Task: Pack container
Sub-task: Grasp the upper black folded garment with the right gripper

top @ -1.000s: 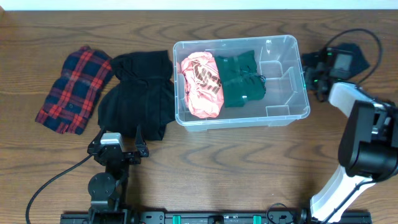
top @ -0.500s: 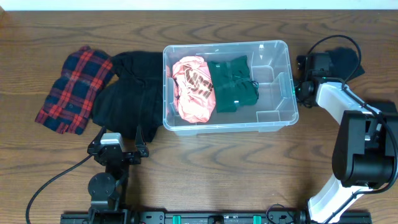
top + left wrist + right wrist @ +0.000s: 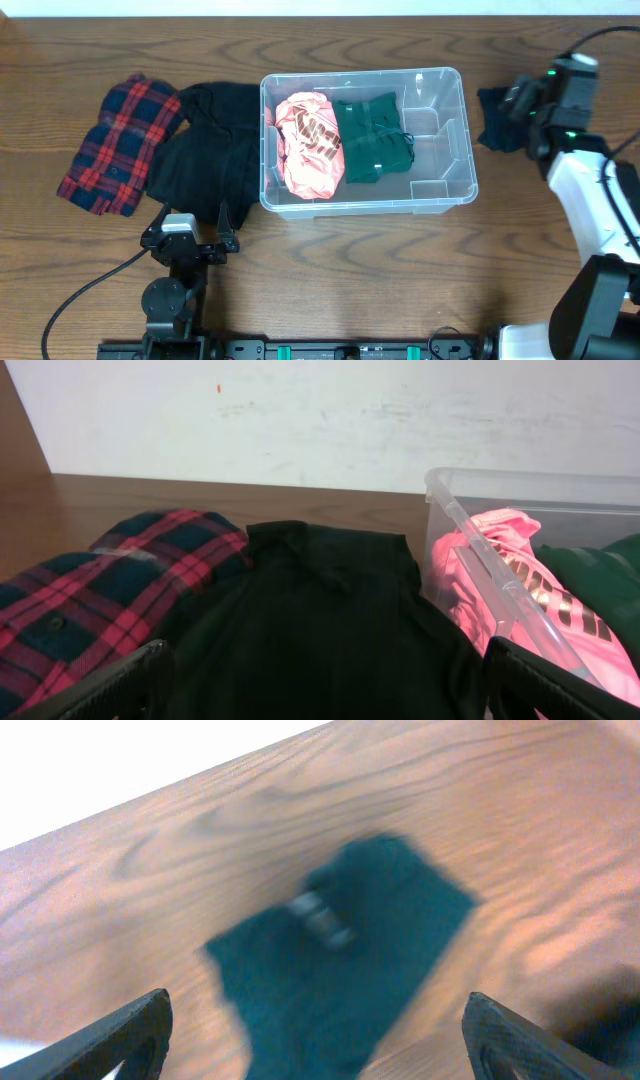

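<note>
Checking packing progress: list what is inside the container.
Inside the container lie a pink garment and a dark green garment, side by side at its left; its right part is bare. Anything beneath them is hidden.

You get no readable text, number or brand in any view. Closest candidate is the dark print on the pink garment (image 3: 312,140), lying at 9 o'clock inside the container (image 3: 445,130). Overhead, it's only broken dark strokes. In the left wrist view the same print shows as dark stripes across the pink fabric, with no letters you can make out. The right wrist view is blurred, and nothing is legible on the dark cloth (image 3: 340,960) there.
</note>
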Tool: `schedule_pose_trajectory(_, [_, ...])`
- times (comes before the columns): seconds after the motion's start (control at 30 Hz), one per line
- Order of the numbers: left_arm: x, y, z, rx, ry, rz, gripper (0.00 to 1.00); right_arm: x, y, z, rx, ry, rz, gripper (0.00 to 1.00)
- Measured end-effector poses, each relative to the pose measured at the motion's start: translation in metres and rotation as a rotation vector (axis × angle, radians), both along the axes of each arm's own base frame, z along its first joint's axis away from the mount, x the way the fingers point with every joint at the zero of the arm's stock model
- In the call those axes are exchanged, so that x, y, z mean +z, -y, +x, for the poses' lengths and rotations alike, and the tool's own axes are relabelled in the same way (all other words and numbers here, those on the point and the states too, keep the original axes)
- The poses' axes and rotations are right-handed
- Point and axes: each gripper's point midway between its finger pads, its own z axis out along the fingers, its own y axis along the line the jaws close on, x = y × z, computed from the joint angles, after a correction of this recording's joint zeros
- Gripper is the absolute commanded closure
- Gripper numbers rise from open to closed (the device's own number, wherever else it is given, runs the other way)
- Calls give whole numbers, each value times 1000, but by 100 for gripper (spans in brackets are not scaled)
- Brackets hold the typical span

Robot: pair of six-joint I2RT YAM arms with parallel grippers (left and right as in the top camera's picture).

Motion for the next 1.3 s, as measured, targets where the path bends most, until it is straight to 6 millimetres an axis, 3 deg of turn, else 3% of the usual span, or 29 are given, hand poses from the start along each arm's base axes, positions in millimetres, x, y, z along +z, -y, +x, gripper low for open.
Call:
schedule_pose_trajectory(0.2, [0,0,0,0,0,0,2,-22,61,-2,-162,44,85,9])
schedule_pose_trajectory(0.33, [0,0,0,0,0,0,2,-51,80,9,-182,75,166,9])
schedule_pose_trajectory(0.6, [0,0,0,0,0,0,2,-129,67,21,-209,32,372,8])
schedule_pose_trajectory(0.7, [0,0,0,0,0,0,2,-146,60,22,-214,18,433,9])
schedule_pose_trajectory(0.83, [0,0,0,0,0,0,2,-145,51,28,-206,38,464,12])
schedule_pose_trajectory(0.9, [0,0,0,0,0,0,2,-145,47,30,-199,37,471,24])
schedule_pose_trajectory(1.07, [0,0,0,0,0,0,2,-152,39,31,-201,26,497,66])
schedule_pose_trajectory(1.3, [0,0,0,0,0,0,2,-153,39,31,-179,21,484,96])
